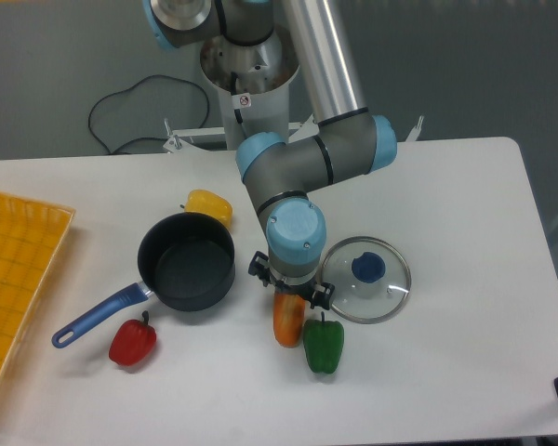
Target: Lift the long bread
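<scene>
The long bread (287, 321) is a glossy orange baguette lying on the white table between the black pot (186, 260) and the glass lid (365, 279). Only its near end shows; the rest is hidden under my wrist. My gripper (291, 290) points straight down right over the bread's middle. Its fingers show below the blue wrist cap, open, one on either side of the bread.
A green pepper (324, 344) stands against the bread's near end. A red pepper (132, 342) lies by the pot's blue handle (95, 316). A yellow pepper (209, 204) sits behind the pot. A yellow basket (14, 279) is at the left edge.
</scene>
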Robot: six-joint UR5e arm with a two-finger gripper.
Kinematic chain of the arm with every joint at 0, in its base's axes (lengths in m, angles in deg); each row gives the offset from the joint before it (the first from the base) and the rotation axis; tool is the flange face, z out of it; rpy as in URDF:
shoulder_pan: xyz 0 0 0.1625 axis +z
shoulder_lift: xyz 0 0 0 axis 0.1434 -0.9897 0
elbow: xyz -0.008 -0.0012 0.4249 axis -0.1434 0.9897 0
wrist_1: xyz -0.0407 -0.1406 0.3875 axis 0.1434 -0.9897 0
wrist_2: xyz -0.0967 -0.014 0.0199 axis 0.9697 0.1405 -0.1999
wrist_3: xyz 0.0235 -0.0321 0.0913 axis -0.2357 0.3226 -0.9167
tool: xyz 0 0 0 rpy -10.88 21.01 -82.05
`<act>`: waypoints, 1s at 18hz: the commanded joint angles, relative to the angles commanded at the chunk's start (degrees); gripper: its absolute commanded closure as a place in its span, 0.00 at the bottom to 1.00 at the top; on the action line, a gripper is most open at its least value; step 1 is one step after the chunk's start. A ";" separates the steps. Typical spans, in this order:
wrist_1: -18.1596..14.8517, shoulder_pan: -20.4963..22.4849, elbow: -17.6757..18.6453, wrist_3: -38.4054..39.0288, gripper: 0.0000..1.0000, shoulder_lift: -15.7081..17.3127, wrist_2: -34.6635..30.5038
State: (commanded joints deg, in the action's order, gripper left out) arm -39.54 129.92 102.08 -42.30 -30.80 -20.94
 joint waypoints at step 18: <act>0.09 -0.35 0.88 1.67 0.00 -1.31 -3.08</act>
State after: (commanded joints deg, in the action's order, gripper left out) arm -39.46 129.57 102.96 -40.63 -32.12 -24.01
